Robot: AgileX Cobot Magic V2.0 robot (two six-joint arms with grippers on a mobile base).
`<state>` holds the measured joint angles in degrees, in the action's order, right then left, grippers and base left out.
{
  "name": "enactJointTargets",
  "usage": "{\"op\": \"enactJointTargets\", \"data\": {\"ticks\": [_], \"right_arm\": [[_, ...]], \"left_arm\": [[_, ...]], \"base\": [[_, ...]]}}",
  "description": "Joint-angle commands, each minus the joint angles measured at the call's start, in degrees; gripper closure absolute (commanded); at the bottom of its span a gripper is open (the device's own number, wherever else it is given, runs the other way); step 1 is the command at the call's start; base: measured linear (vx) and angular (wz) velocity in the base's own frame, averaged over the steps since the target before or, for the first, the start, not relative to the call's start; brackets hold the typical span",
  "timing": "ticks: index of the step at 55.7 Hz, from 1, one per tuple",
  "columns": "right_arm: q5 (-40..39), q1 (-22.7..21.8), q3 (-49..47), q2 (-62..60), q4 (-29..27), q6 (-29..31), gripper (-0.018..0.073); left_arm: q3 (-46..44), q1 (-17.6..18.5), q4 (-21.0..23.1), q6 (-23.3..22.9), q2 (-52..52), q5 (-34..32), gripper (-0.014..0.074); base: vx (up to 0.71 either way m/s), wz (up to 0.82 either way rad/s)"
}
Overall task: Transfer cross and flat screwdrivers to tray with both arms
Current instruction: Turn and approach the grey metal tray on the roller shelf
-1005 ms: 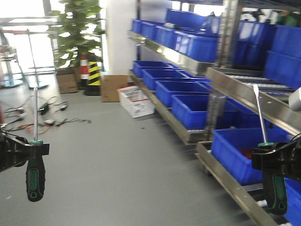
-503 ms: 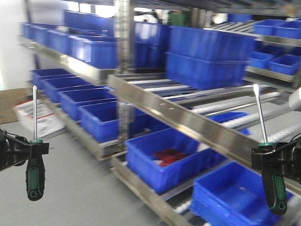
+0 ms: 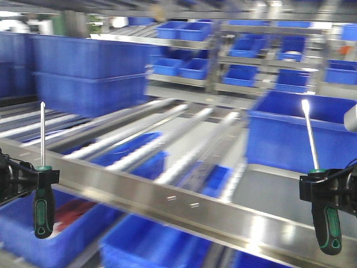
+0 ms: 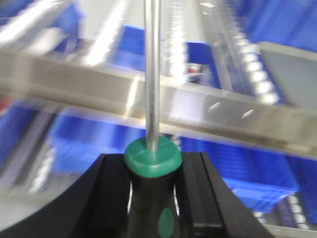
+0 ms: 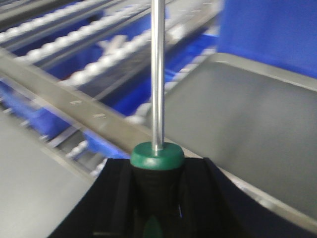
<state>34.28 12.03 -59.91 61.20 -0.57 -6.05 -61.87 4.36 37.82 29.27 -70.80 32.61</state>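
My left gripper (image 3: 34,180) is shut on a screwdriver (image 3: 43,211) with a black and green handle, its steel shaft pointing up. In the left wrist view the gripper (image 4: 152,163) clamps the handle just below the green collar (image 4: 152,153). My right gripper (image 3: 327,192) is shut on a like screwdriver (image 3: 327,228), also upright; the right wrist view shows the same grip (image 5: 157,166) with the shaft (image 5: 157,74) rising from it. I cannot tell which tip is cross or flat. A grey tray (image 5: 247,119) lies on the rack ahead of the right gripper and also shows in the front view (image 3: 268,190).
A steel roller rack (image 3: 184,204) crosses the view in front of me. Blue bins stand on it at the upper left (image 3: 83,72) and at the right (image 3: 295,134), with more below (image 3: 145,245) and on far shelves (image 3: 245,72). The scene is motion-blurred.
The view has swung from the open floor to the shelves, and the rack now fills it from close by. Both grippers still hold their screwdrivers in the same pose.
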Motion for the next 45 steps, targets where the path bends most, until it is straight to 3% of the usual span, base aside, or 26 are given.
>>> {"op": "enactJointTargets", "data": {"ticks": [1,25,45], "right_arm": [[-4.9,-0.3,-1.8,-1.1,0.2,0.3,0.0568],[-4.9,-0.3,-1.8,-1.1,0.2,0.3,0.0568],[-4.9,-0.3,-1.8,-1.1,0.2,0.3,0.0568]], "left_arm": [[-1.6,0.3,2.4,-0.1,1.7,-3.6,0.0597],[-1.6,0.3,2.4,-0.1,1.7,-3.6,0.0597],[-1.6,0.3,2.4,-0.1,1.7,-3.6,0.0597]], "base": [[0.19,-0.74],[0.17,-0.61],[0.14,-0.29]]}}
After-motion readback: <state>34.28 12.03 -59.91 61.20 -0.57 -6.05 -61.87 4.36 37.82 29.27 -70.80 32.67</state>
